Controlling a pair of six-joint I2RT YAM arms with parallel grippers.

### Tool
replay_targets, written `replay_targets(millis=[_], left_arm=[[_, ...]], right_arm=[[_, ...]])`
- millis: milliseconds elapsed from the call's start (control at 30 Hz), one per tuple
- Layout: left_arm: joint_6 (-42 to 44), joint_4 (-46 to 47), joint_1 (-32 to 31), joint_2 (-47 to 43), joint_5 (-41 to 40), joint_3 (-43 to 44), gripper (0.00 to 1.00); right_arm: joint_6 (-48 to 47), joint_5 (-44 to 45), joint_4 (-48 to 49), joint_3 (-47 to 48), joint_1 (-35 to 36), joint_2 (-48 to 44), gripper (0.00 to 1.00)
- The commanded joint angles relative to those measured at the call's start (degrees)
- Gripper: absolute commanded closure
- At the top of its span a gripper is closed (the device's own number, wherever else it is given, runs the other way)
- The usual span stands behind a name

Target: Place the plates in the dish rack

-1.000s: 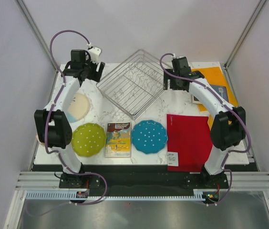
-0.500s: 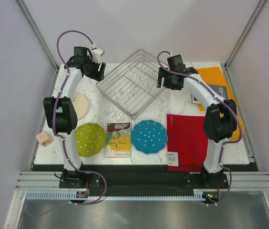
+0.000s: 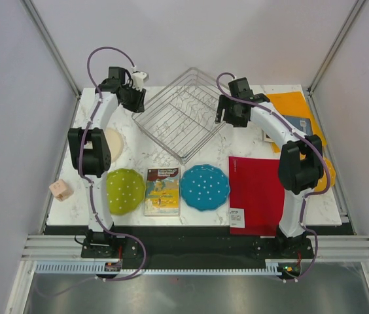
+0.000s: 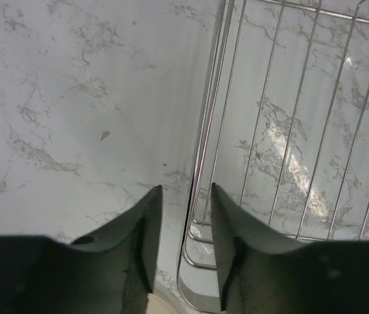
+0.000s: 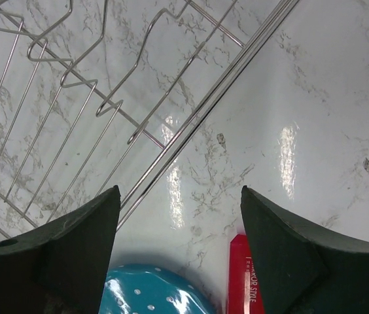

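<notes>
The silver wire dish rack [image 3: 183, 114] sits empty at the back centre, turned diagonally. At its left corner is my left gripper [image 3: 135, 98]. In the left wrist view this gripper [image 4: 186, 190] has its jaws narrowed to either side of the rack's rim wire [image 4: 204, 131], with a small gap on each side. My right gripper [image 3: 227, 112] hangs wide open just outside the rack's right rim [image 5: 224, 85] and holds nothing [image 5: 179, 190]. A lime green plate [image 3: 122, 191] and a teal plate [image 3: 205, 187] lie near the front. My left arm partly covers a cream plate [image 3: 114, 142].
An illustrated book [image 3: 162, 190] lies between the green and teal plates. A red folder [image 3: 258, 190] lies at the front right, with an orange sheet [image 3: 296, 108] behind it. An orange-yellow edge [image 3: 327, 173] shows behind my right elbow. A small pink cube [image 3: 61, 190] sits at the left edge.
My left gripper has moved right to the rack's left corner and its jaws have narrowed around the rim. My right gripper has shifted left to the rack's right rim.
</notes>
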Motion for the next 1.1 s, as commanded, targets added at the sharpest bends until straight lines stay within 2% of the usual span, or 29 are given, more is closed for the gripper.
replay_targets(millis=[0,67,167,367,467,500,567,600,767,800,833,900,933,1067], left_arm=[[0.11,-1.67,-2.18,0.12,2.58,2.52,0.7],[-0.16,-1.85,-2.71,-0.58,2.32,1.29,0.82],[-1.03,-1.93,-3.24,-2.34,2.31,-0.82,0.9],[-4.55,-1.5,-3.24,-4.8,2.84,-3.37,0.97],[-5.87,-1.06,-3.41,-5.59,3.11,-4.24,0.98],[-6.31,-1.05,-3.5,-6.21,3.11,-4.51,0.98],[-6.66,-0.88,-3.68,-7.09,3.11,-5.82,0.98],[-7.18,-0.71,-3.76,-7.96,3.19,-6.35,0.98],[-8.51,-0.09,-4.38,-10.78,3.28,-9.78,0.98],[-8.94,-0.09,-4.47,-11.22,3.46,-10.66,0.95],[-9.21,-0.18,-4.64,-11.83,3.54,-11.01,0.83],[-10.35,-0.09,-5.08,-12.8,3.89,-12.67,0.74],[-10.61,-0.09,-5.17,-13.85,4.33,-13.29,0.64],[-12.46,0.17,-6.05,-15.26,6.18,-15.14,0.58]], right_arm=[[1.19,3.17,-0.43,0.34,-0.2,0.15,0.21],[1.37,3.36,-0.43,-0.45,-0.37,0.5,0.25],[1.54,3.27,-0.34,-0.28,-0.28,0.76,0.27],[0.23,5.12,-0.34,0.25,-0.28,1.29,0.36],[0.05,5.64,-0.34,-0.01,-0.37,1.91,0.5],[0.14,5.73,-0.17,-0.1,-0.28,2.17,0.59],[0.49,5.91,-0.17,-0.02,-0.28,2.87,0.66],[0.66,6.08,-0.08,0.07,-0.28,3.05,0.73],[-0.03,8.01,-0.08,1.65,-0.28,4.02,0.96],[-0.21,8.45,-0.17,1.92,-0.28,4.1,1.0],[-0.56,8.89,-0.17,2.09,-0.28,4.02,1.0],[-2.32,10.3,-0.17,2.36,-0.37,3.84,1.0],[-3.02,10.91,0.09,2.45,-0.28,3.75,1.0],[-6.1,13.91,1.06,3.06,-0.63,3.75,1.0]])
